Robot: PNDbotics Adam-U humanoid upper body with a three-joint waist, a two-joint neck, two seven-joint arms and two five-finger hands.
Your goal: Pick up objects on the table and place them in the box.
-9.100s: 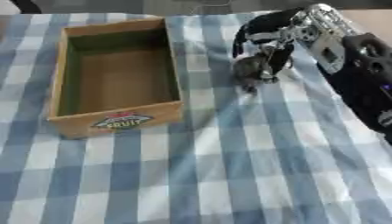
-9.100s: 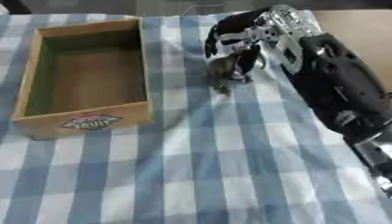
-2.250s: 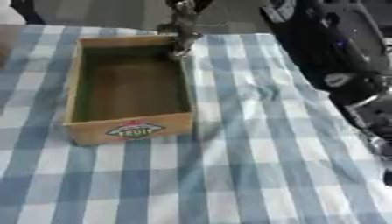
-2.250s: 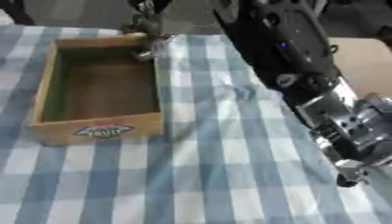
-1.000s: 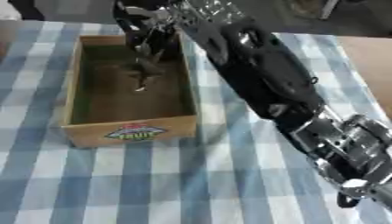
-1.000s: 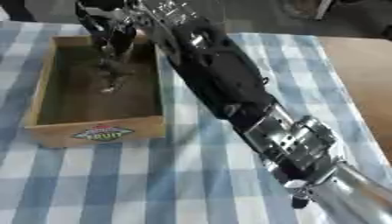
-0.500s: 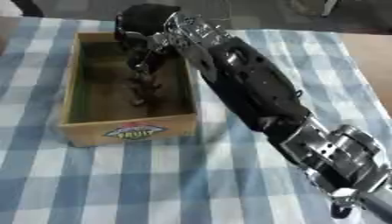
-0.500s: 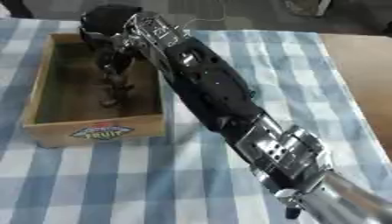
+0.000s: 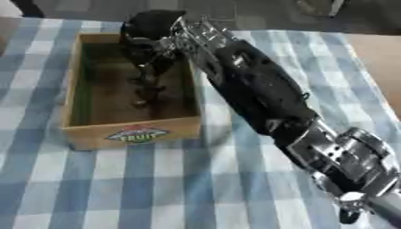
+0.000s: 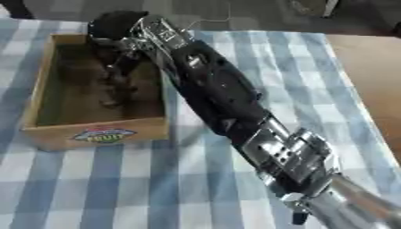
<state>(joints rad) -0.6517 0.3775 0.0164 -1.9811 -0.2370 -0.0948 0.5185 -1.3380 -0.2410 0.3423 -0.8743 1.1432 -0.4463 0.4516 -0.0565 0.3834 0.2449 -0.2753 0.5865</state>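
Box walls surround our right hand, which reaches in from the near right corner. Below its fingers hangs a dark, chunky object, long axis pointing down at the box floor. We cannot tell whether the fingers clasp it.

Blue-and-white checked tablecloth — brown tabletop beyond.

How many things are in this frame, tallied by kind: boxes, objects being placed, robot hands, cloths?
Wooden box: 1
Dark object held down inside the box: 1
Right hand over the box: 1 (left hand not in view)
Blue checked tablecloth: 1
Total: 4
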